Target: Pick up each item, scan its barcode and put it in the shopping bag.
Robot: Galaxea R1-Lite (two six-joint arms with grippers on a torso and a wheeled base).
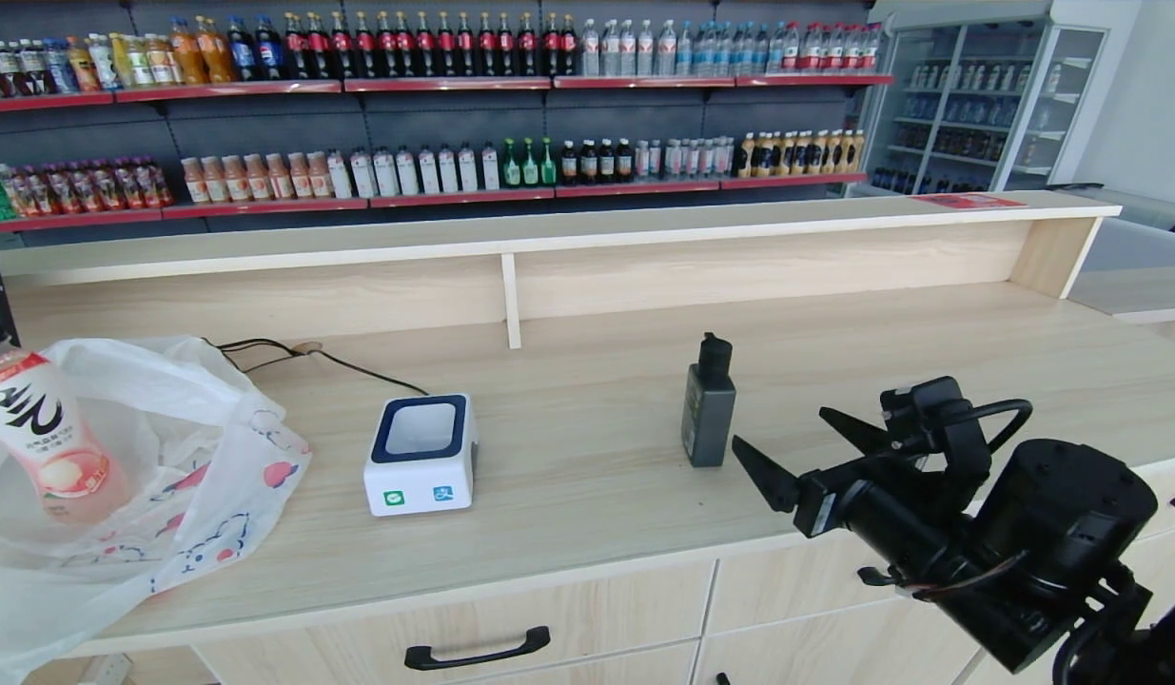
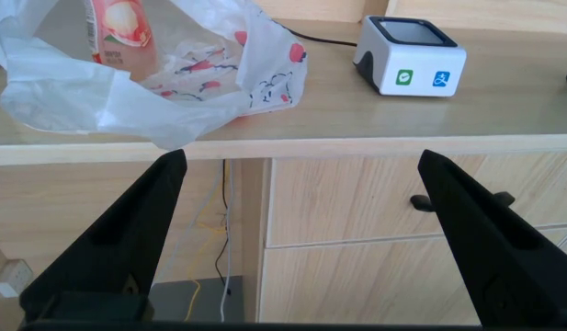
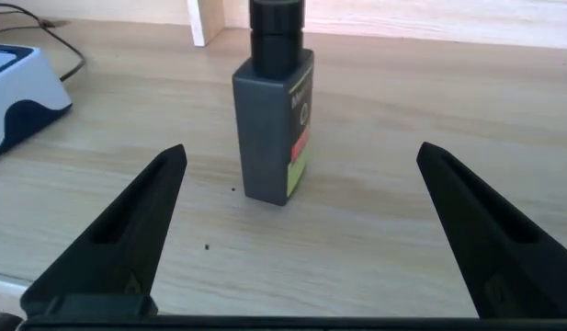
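A dark grey bottle [image 1: 708, 404] with a black cap stands upright on the wooden counter [image 1: 587, 495], right of the white and blue barcode scanner [image 1: 421, 455]. My right gripper [image 1: 801, 447] is open just right of the grey bottle [image 3: 275, 119], which stands a short way ahead of the spread fingers. A white plastic shopping bag [image 1: 168, 476] lies at the counter's left end with a pink drink bottle [image 1: 45, 433] standing in it. My left gripper [image 2: 301, 239] is open higher than the counter top, short of its front edge, in front of the shopping bag [image 2: 173, 83] and scanner [image 2: 412, 55].
A black cable [image 1: 311, 357] runs from the scanner toward the back. A raised wooden ledge [image 1: 549, 238] bounds the counter's far side. Drawers with black handles [image 1: 478, 652] sit under the counter. Shelves of drinks [image 1: 435, 57] line the wall behind.
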